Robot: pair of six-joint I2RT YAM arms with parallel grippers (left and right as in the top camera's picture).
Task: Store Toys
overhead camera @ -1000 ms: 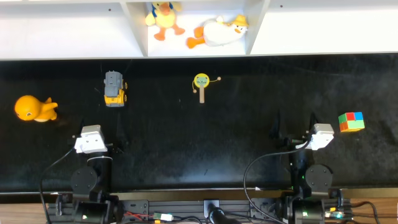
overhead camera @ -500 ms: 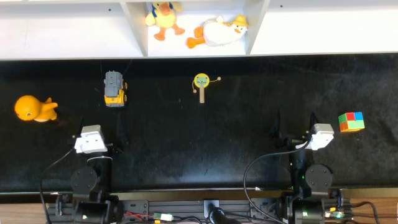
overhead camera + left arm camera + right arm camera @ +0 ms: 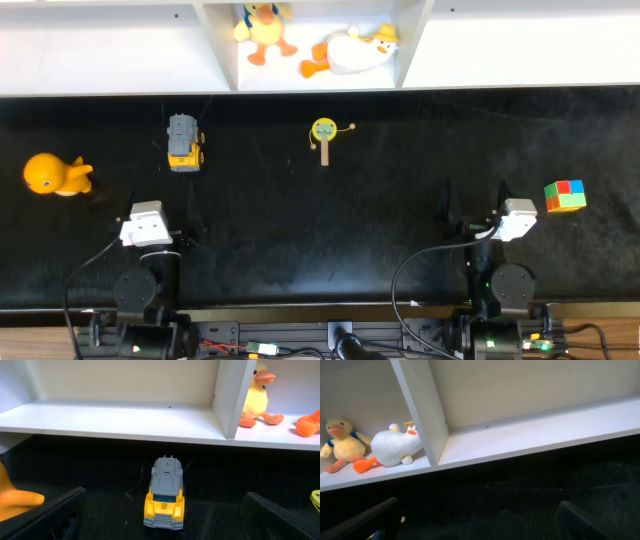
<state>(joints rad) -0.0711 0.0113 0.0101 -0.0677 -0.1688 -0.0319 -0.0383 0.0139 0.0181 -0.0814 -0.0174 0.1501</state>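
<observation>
Yellow toy truck (image 3: 184,142) sits on my worktop (image 3: 300,225) in front of the shelf's (image 3: 110,55) left bay. The yellow plush duck (image 3: 262,28) and white plush duck (image 3: 350,50) are inside its middle bay. Left gripper (image 3: 160,208) and right gripper (image 3: 474,205) are both wide open and empty, well back from the shelf.

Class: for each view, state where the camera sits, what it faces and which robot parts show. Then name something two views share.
Top view: fixed overhead, looking down on the table; both arms stand along the bottom edge, left gripper and right gripper open.
Left wrist view: on the left wrist, facing the truck and shelf; own fingers at the bottom corners.
Right wrist view: on the right wrist, facing the shelf; own fingers likewise.
Shared: the yellow duck, in all three.
</observation>
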